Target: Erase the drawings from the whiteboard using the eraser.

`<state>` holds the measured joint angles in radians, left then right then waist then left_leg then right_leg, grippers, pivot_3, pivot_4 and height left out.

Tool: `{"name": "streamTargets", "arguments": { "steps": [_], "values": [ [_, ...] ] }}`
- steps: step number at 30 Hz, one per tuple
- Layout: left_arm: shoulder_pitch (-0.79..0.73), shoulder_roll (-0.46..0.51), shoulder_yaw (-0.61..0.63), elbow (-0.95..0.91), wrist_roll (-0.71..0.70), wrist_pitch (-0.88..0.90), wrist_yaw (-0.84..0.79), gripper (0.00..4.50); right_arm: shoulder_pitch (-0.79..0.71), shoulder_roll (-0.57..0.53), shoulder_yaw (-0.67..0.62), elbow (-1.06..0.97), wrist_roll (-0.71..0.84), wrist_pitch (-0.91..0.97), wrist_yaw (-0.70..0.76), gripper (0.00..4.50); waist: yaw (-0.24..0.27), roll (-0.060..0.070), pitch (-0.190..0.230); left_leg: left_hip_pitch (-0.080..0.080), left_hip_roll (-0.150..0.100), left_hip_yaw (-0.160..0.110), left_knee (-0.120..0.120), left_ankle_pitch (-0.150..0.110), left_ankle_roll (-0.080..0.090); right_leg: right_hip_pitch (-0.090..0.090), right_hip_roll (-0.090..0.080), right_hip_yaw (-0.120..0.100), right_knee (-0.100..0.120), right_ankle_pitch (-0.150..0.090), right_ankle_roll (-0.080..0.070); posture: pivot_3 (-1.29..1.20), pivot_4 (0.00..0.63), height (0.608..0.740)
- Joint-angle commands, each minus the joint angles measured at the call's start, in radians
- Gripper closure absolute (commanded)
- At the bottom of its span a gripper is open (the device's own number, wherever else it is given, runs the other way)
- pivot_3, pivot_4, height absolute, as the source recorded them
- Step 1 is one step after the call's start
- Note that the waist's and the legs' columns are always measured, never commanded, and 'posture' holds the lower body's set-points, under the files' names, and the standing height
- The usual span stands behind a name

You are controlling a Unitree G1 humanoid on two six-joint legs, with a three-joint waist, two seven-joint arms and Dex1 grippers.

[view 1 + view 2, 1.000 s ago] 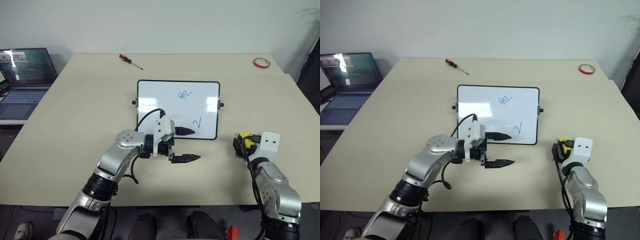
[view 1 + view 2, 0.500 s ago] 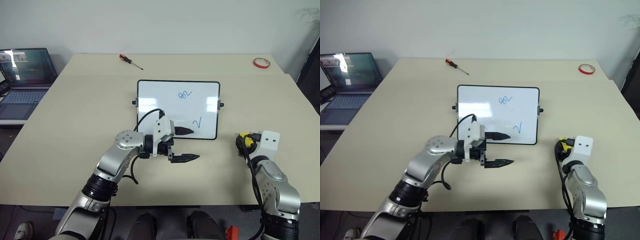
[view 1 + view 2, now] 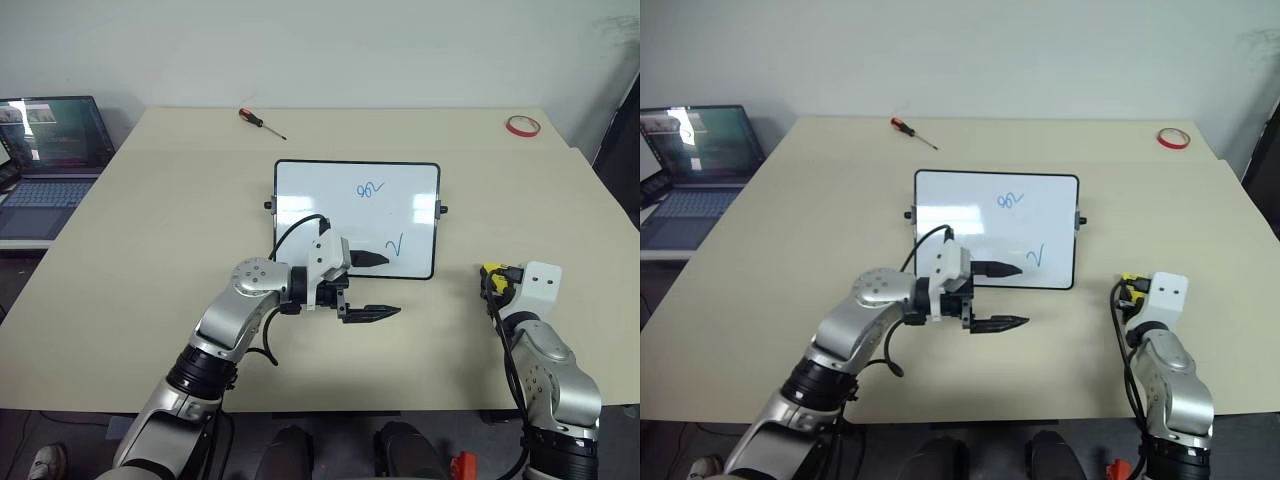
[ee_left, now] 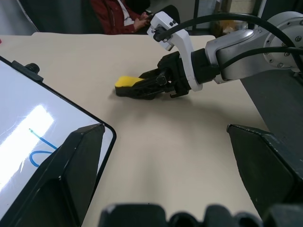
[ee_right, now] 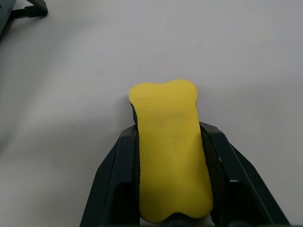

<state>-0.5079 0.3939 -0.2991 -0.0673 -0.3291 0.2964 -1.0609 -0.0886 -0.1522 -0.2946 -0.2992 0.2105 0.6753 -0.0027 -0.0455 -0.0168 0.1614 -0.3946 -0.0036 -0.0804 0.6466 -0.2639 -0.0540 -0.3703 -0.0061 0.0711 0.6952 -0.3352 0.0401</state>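
The yellow eraser [image 5: 170,151] sits clamped between the right gripper's [image 4: 142,88] fingers; the whiteboard [image 3: 330,195] stands propped up, blue drawings [image 3: 371,188] intact.

The right gripper [image 5: 170,156], at the lower right of the head views, has been closed: a second ago its fingers [image 4: 142,90] were spread wide on either side of the eraser [image 5: 170,156], and now they are pressed against the eraser's two long sides, so that the yellow block is clamped between them. In the head views less of the black fingers is seen beside the eraser than before, and only a small patch of yellow is left showing at the gripper's tip.
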Motion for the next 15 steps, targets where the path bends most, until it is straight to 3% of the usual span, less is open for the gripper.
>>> {"name": "streamTargets", "arguments": {
  "steps": [1,7,12,15],
  "values": [
    [-0.014,-0.001,0.021,-0.016,0.000,-0.017,0.001,0.00,-0.001,-0.001,-0.014,-0.035,0.003,-0.026,-0.009,3.19,0.000,0.000,0.000,0.000,0.000,0.000,0.000,0.000,0.000,0.000,0.000,0.000,0.000,0.000,0.000,0.00,0.150,0.740],
    [-0.009,-0.001,0.040,-0.017,0.016,-0.033,0.039,0.00,-0.020,-0.003,-0.009,-0.057,0.008,-0.039,-0.010,3.19,0.000,0.000,0.000,0.000,0.000,0.000,0.000,0.000,0.000,0.000,0.000,0.000,0.000,0.000,0.000,0.00,0.150,0.740],
    [0.030,-0.042,0.125,0.004,0.130,-0.128,0.285,0.00,-0.054,-0.018,0.036,-0.105,-0.012,-0.111,0.013,3.19,-0.001,0.000,0.000,0.000,0.000,0.000,0.000,0.000,0.000,0.000,0.000,0.000,0.000,0.000,0.000,0.00,0.150,0.740],
    [0.061,-0.053,0.130,-0.002,0.179,-0.154,0.353,0.00,-0.057,-0.011,0.062,-0.117,-0.012,-0.160,0.029,3.19,-0.004,0.000,0.000,0.000,0.000,0.000,0.000,0.000,0.000,-0.001,-0.001,0.000,0.000,0.000,0.000,0.00,0.150,0.740]
  ]
}}
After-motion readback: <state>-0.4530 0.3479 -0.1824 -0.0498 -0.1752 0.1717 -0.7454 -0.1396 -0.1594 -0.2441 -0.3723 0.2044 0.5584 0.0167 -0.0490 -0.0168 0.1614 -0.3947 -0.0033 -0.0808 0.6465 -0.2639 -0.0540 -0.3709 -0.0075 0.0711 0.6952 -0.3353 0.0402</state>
